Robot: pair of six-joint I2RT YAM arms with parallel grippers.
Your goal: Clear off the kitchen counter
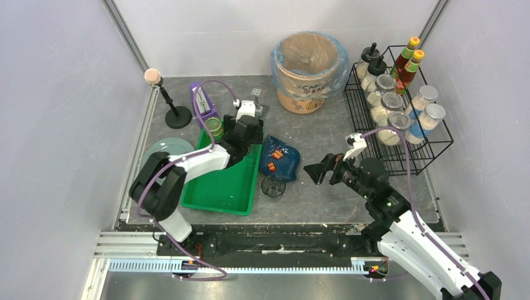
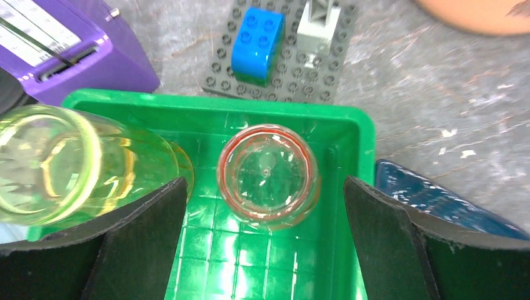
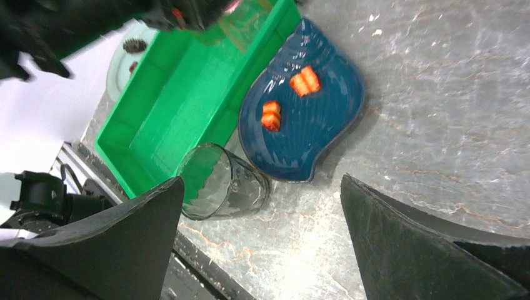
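Left gripper (image 2: 264, 206) gapes clear of the red-rimmed glass (image 2: 267, 174) stowed in the green tray (image 2: 350, 125); right gripper (image 3: 261, 187), wide and empty, eyes the tumbler (image 3: 219, 181) at nine o'clock.

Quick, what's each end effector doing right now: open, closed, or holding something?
Left end effector: open, not touching the clear red-rimmed glass in the green plastic tray.
Right end effector: open, holding nothing.

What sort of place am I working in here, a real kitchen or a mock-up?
Most likely a lab mock-up of a kitchen: a stone-look counter boxed in by plain white panels and metal rails, a wire rack of spice jars and sauce bottles, and a green tray holding glasses.
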